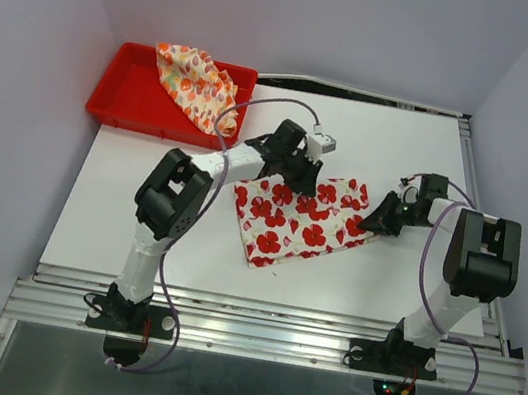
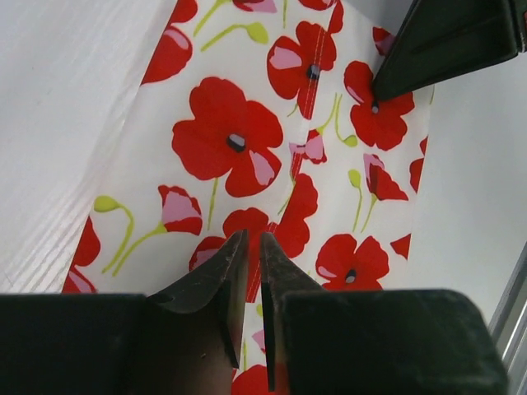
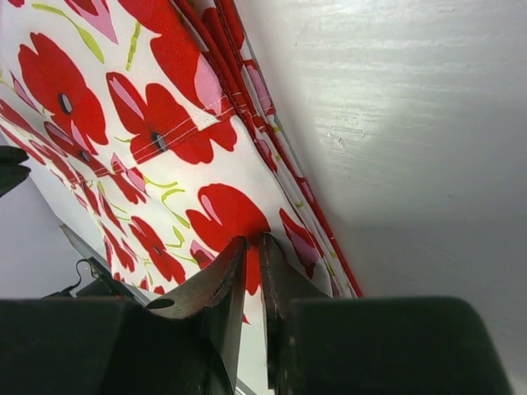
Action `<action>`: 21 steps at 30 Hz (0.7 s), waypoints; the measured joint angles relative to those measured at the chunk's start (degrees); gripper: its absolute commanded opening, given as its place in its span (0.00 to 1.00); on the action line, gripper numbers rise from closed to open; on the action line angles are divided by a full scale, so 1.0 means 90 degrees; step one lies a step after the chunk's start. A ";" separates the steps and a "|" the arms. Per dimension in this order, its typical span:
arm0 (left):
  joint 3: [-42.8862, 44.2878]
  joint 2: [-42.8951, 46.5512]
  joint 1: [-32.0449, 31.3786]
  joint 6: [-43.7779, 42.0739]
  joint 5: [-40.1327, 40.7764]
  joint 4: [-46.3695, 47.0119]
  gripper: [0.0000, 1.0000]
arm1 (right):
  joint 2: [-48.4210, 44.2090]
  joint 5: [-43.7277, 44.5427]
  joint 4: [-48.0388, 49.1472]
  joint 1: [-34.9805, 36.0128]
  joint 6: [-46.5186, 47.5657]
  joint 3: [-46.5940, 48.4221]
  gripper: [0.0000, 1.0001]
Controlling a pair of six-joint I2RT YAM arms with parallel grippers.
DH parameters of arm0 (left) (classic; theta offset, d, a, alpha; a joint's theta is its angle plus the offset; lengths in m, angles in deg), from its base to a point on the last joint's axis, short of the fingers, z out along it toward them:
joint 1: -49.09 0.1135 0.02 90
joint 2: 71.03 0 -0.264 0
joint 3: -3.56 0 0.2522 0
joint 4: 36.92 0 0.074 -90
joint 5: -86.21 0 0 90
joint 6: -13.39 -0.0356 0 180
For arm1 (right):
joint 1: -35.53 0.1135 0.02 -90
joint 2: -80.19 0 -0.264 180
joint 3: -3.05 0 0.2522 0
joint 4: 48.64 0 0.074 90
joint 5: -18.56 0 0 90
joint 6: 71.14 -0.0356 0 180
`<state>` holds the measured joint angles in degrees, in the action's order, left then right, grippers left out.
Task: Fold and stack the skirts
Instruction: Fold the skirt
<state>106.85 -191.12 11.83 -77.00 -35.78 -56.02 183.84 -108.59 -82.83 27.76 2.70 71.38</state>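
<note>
My left claw [image 2: 254, 239] is almost shut, empty above the flower skirt [image 1: 301, 219] on the table [image 1: 137, 227]. My right claw [image 3: 254, 240] pinches its right edge. The cream skirt [image 1: 197, 85] lies in the red tray [image 1: 124, 95].

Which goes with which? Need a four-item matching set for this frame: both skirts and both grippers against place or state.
Things:
1. flowered skirt
2. cream skirt
3. left gripper
4. right gripper

Places or states:
A. heaped in the red tray
B. closed on the flowered skirt's right end
C. spread on the white table between the arms
D. closed on nothing, above the flowered skirt

Pairs: 1-C, 2-A, 3-D, 4-B
</note>
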 measured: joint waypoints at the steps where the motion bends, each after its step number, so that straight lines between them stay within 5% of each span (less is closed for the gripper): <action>1: -0.0078 0.0000 0.0036 0.0087 0.0000 0.0027 0.22 | 0.0027 0.0032 -0.0024 0.0000 0.0034 0.0046 0.19; 16: -0.0923 0.0005 0.0937 0.0500 0.0860 0.0262 0.19 | 0.0165 0.0481 -0.0085 0.0002 0.0347 0.0476 0.19; 21: -0.1071 0.0219 0.0918 0.0112 0.0945 0.0083 0.32 | 0.0124 0.0554 -0.0063 0.0049 0.0464 0.0461 0.18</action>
<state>97.22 -189.15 20.09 -75.99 -27.28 -55.28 184.96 -103.61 -83.39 28.20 6.88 75.53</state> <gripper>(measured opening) 0.266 0.184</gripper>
